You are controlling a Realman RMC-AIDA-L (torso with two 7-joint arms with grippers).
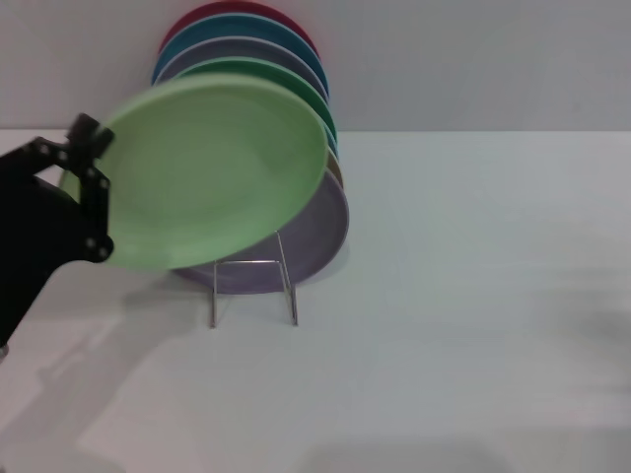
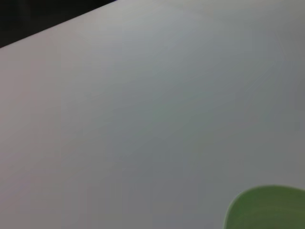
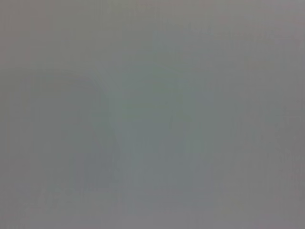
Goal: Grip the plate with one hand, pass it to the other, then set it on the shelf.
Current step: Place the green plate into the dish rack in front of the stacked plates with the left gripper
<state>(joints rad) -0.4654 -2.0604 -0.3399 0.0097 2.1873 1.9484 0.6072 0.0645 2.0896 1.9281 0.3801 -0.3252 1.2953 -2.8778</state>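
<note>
Left gripper (image 1: 94, 187) holds the plate (image 1: 212, 168) up in front of the rack (image 1: 252, 286).

The black, jointed left gripper, nearest the head camera at the left edge, is clamped on the plate's left rim, its fingers pinching the edge. The plate is round, shallow, matte and pale mint-green, tilted with its face toward the camera and raised clear of the white table (image 1: 463, 325). Behind it, upright plates stand in a row in the thin silver wire rack: a lavender plate (image 1: 320, 232) in front, then a dark green plate (image 1: 286, 77), a grey-purple, a blue and a red one. The left wrist view shows only a curved green edge. The right gripper is out of sight.
</note>
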